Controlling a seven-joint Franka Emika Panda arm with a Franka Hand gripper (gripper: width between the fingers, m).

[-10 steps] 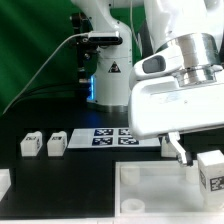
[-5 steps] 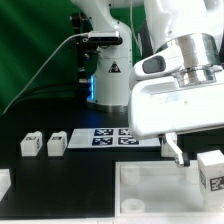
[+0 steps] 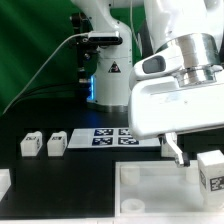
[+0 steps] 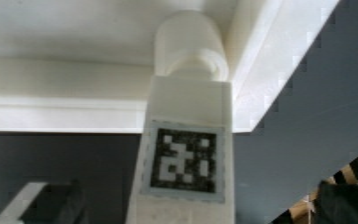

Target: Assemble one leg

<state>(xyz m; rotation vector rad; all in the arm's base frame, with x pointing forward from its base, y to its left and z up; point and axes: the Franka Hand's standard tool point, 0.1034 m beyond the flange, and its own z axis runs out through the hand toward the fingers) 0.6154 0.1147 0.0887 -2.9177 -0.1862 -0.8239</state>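
In the wrist view a white leg (image 4: pixel 186 110) with a square tag on its face fills the middle and reaches up across the corner of the large white tray-like part (image 4: pixel 69 70). My gripper (image 4: pixel 194 195) is open: its dark fingers (image 4: pixel 348 185) stand wide on either side of the leg, with gaps. In the exterior view one finger (image 3: pixel 175 150) hangs just behind the tray-like part (image 3: pixel 150 185), and the leg stands to the right of it. Two more legs (image 3: pixel 30 143) (image 3: pixel 56 144) sit at the left.
The marker board (image 3: pixel 115 136) lies on the black table behind the tray-like part. Another white part (image 3: pixel 3 183) shows at the exterior view's lower left edge. The robot base and cables stand at the back before a green curtain.
The visible finger shifted slightly toward the exterior view's left between one second and half a second ago. Nothing else has visibly changed.
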